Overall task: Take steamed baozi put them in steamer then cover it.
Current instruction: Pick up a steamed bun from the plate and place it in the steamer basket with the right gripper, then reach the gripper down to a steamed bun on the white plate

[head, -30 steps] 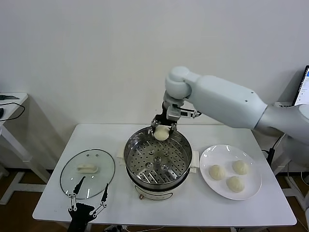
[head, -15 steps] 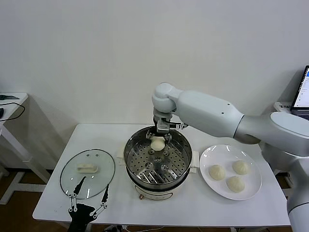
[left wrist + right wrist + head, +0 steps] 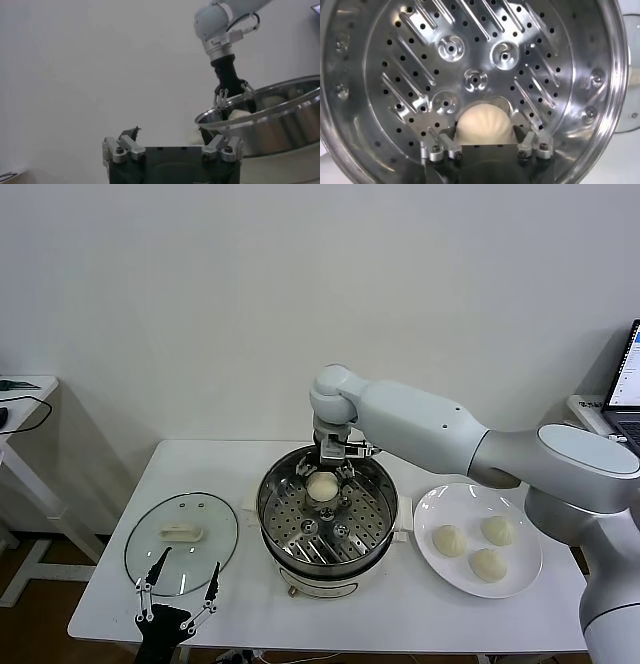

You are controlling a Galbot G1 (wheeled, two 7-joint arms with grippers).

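- A white table (image 3: pixel 440 604) stands against a plain white wall; a laptop edge shows at the far right and a small side desk at the far left.
- The steamer (image 3: pixel 327 519), a shiny steel pot with a perforated tray, sits in the middle of the table.
- The right gripper (image 3: pixel 331 469) reaches down inside the pot at the far side of the tray. In the right wrist view its fingers (image 3: pixel 441 145) are spread to either side of one bun (image 3: pixel 484 125), which rests on the tray between them. I judge the bun released, not squeezed.
- That bun (image 3: pixel 321 486) is the only one in the steamer.
- Three more buns (image 3: pixel 472 547) lie on a white plate (image 3: pixel 435 506) just to the right of the pot.
- The cover (image 3: pixel 181 542), a glass lid with a cream handle, lies flat on the table to the left of the pot, apart from it.
- The left gripper (image 3: pixel 177 602) hangs at the near edge of the table by the lid, fingers spread and holding nothing; it looks idle.
- By my reading the task is about a quarter done: one bun placed, three left to carry over, and the lid not yet set on.
- The next step is likely to lift the right gripper clear without nudging the bun, then go to the plate.
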